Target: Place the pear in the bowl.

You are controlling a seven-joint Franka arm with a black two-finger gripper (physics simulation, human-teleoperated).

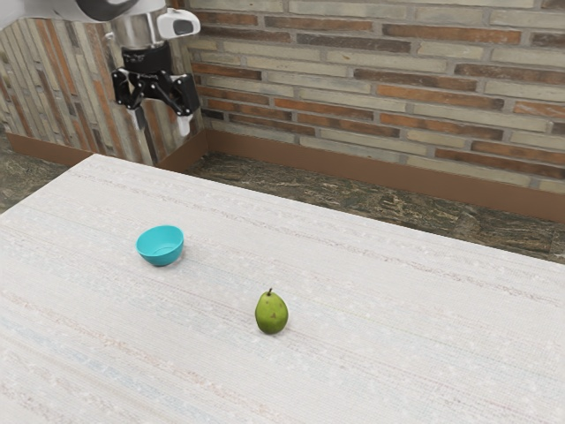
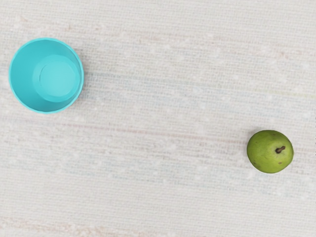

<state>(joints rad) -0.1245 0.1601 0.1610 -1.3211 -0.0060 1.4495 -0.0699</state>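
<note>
Simply a plump green pear [image 1: 272, 314], speckled, upright, dark stem on top.

Brick walls [image 1: 380, 79], dark stone floor [image 1: 353, 199], pale table [image 1: 371, 274]

Bright, even, diffuse light; table [image 1: 397, 353] pale, near white. Wall [image 1: 397, 97] evenly lit, floor [image 1: 353, 201] darker. Faint soft shadow beside bowl [image 1: 161, 249]. Pear [image 1: 271, 314] darker toward base, exterior view. Wrist view: bowl's inner floor brighter than shaded inner side. No harsh glare.
</note>
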